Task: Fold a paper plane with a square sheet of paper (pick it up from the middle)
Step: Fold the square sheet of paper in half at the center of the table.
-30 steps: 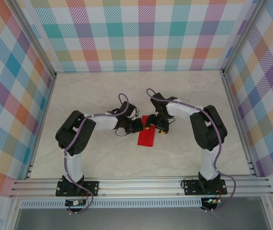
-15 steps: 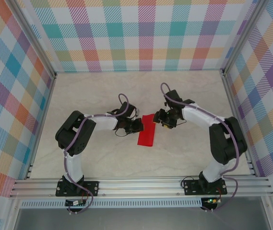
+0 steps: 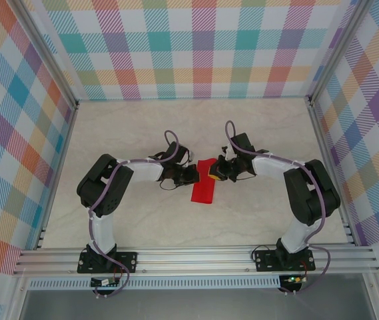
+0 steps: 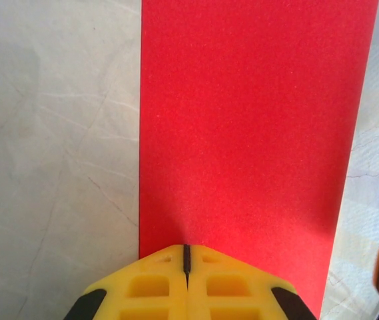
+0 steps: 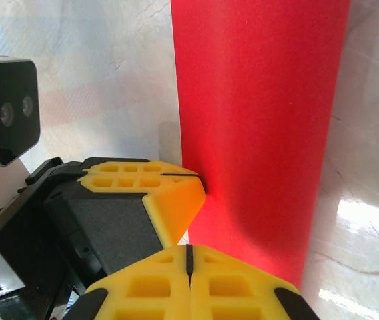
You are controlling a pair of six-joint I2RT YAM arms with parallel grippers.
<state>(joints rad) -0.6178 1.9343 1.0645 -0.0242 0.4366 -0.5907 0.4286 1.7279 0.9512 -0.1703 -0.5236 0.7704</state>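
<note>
Sheet of paper (image 3: 202, 190), bright red and showing as a long narrow strip, is lying on the pale marbled table (image 3: 142, 127), near the middle and between the two arms. In the overhead view the left gripper (image 3: 194, 175) is reaching in from the left side of the strip and the right gripper (image 3: 214, 172) is reaching in from the right. Both are meeting the strip at its far part, and the near end is lying bare towards the arm bases.

In the left wrist view the left gripper (image 4: 186, 267) is holding its yellow fingers pressed together, with only a thin dark seam between them. Its tip is sitting over the nearest edge of the sheet (image 4: 249, 133); whether any paper is caught in the seam cannot be told.

In the right wrist view the right gripper (image 5: 188, 263) is likewise keeping its fingers pressed together at the near edge of the sheet (image 5: 259, 120). The left gripper (image 5: 176, 187) is lying just beside it, its yellow tip touching the left edge of the red strip. Checked panels in many colours are standing around the table on three sides.
</note>
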